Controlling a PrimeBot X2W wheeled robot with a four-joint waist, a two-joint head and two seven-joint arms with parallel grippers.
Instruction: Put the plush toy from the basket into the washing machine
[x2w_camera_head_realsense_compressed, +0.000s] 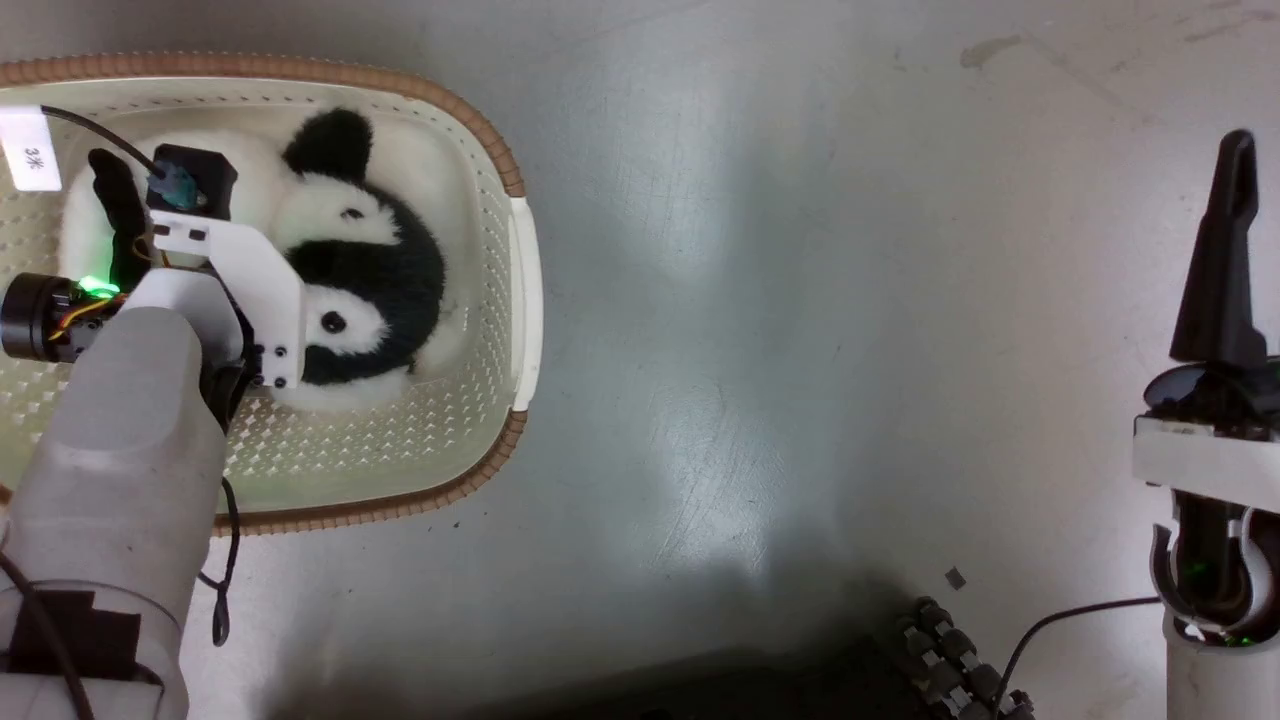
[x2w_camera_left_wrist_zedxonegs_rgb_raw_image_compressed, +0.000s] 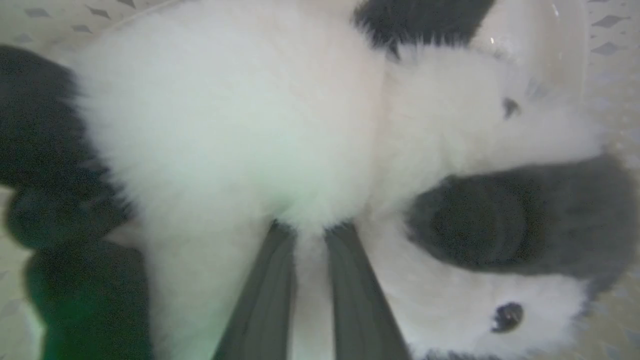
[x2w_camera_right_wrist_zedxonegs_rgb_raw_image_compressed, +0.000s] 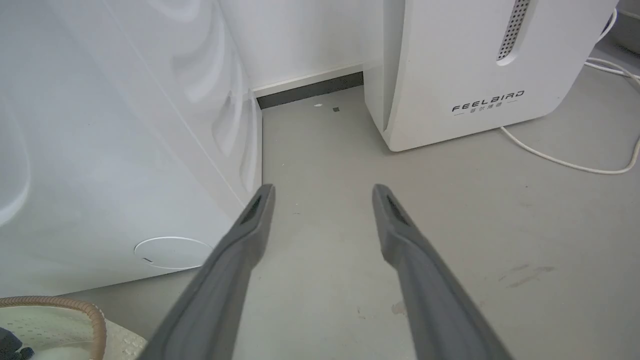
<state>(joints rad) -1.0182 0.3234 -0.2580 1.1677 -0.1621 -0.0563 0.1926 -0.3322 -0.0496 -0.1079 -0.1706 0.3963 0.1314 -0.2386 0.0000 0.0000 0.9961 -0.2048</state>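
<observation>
Plush toy, in basket: white fur is being pinched between left gripper jaws; right gripper jaws are being held spread, empty. Thin tuft only, so slippage on lifting is being risked.

A grey floor is spreading across the head view, catching a soft glare at its middle. Near the top edge a brownish patch, perhaps a stain, is showing, and a small dark speck is lying lower down. In the right wrist view a white appliance lettered FEELBIRD is standing on the floor by a white wall, with a perforated grey slot running down its front. A white cord is curling over the floor just beside it. A dark baseboard strip is running along the wall's foot, with tiny scraps lying near it. Faint scuffs are marking the floor.
</observation>
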